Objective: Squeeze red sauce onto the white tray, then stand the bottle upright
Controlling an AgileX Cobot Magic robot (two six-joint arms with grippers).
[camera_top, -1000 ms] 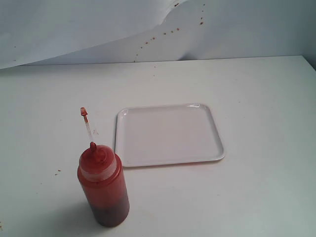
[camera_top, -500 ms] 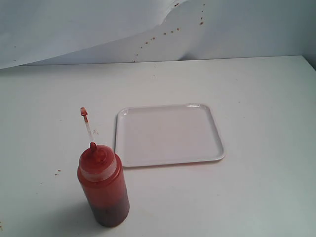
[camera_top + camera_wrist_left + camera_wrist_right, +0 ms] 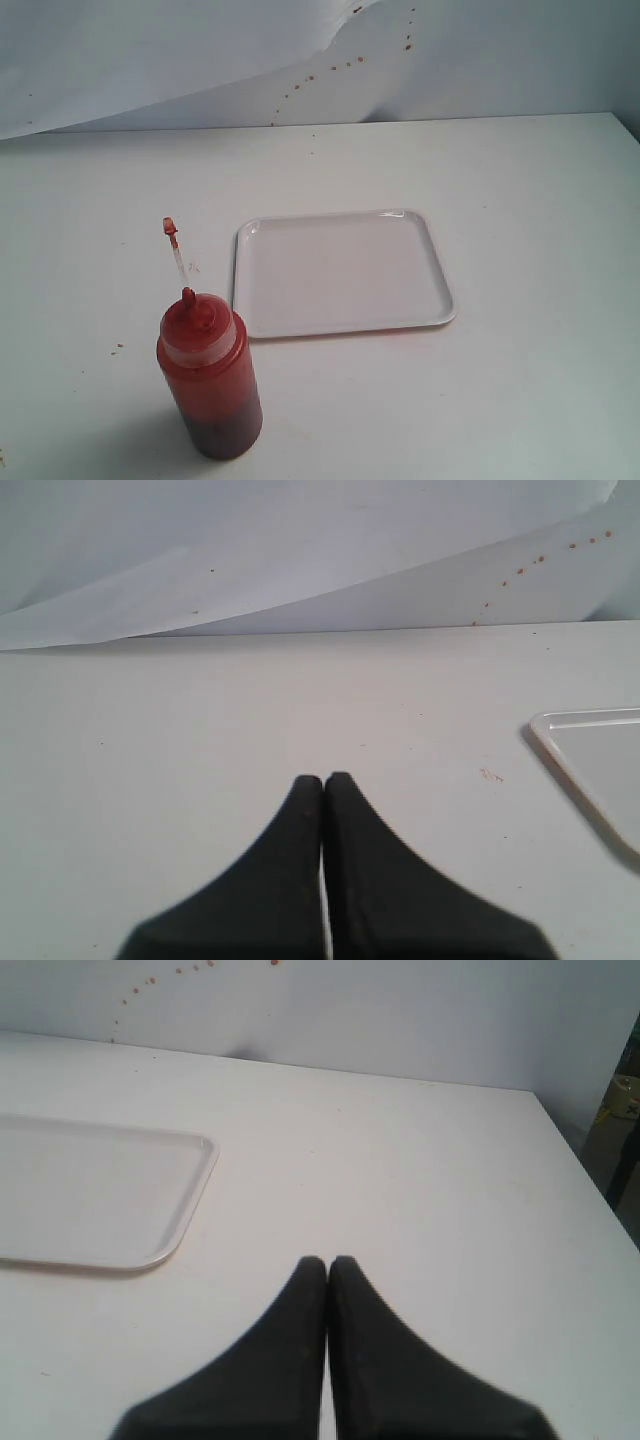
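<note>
The bottle (image 3: 210, 385) stands upright at the near left of the table, translucent and red with sauce, its tether and small red tip cap (image 3: 170, 227) sticking up behind it. The white tray (image 3: 340, 272) lies flat to its right, with no red sauce on it; its corner (image 3: 590, 765) shows in the left wrist view and its end (image 3: 90, 1195) in the right wrist view. My left gripper (image 3: 323, 780) and right gripper (image 3: 327, 1262) are both shut with nothing between the fingers, over bare table. Neither gripper appears in the exterior view.
A white paper backdrop (image 3: 200, 60) with dried reddish-brown specks (image 3: 345, 65) rises behind the table. More small specks (image 3: 117, 348) dot the tabletop left of the bottle. The table's right edge (image 3: 590, 1175) shows in the right wrist view, with dark objects beyond it.
</note>
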